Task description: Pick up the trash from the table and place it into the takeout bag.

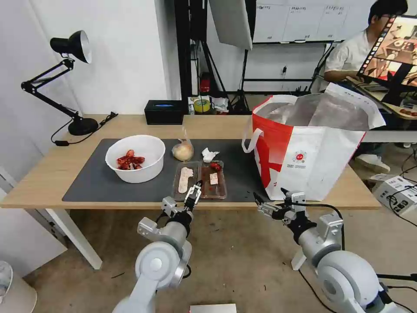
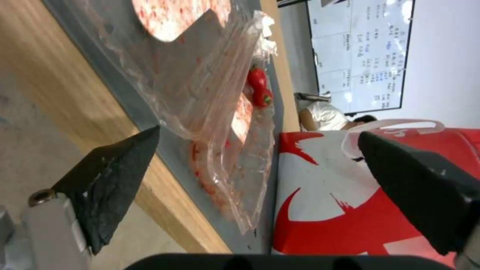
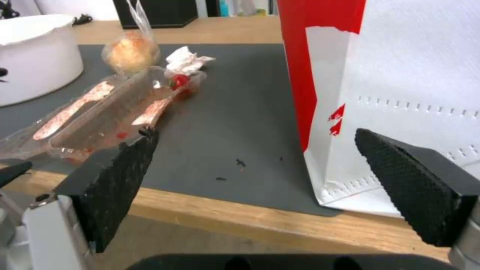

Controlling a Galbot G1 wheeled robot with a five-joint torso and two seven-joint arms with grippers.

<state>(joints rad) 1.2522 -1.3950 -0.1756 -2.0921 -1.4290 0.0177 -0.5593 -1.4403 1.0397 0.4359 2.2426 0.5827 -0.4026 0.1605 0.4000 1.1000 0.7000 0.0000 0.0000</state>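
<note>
A white round bowl (image 1: 135, 158) with red scraps sits on the dark mat (image 1: 95, 182) of the table (image 1: 39, 178). To its right lie a knotted clear bag (image 1: 183, 151) with a yellowish lump, a crumpled tissue (image 1: 209, 154) and a clear hinged tray (image 1: 201, 179), also seen as the tray (image 2: 220, 112) and the tray (image 3: 100, 116). The takeout bag (image 1: 304, 152) stands open at the right. My left gripper (image 1: 193, 194) hovers open at the tray's near edge. Open too, my right gripper (image 1: 269, 203) hangs off the table's front edge, near the bag's base.
A black desk lamp (image 1: 65, 82) stands at the table's back left and a black box (image 1: 164, 111) at the back middle. A person sits at a desk behind the takeout bag. A white table leg stands to the left of my left arm.
</note>
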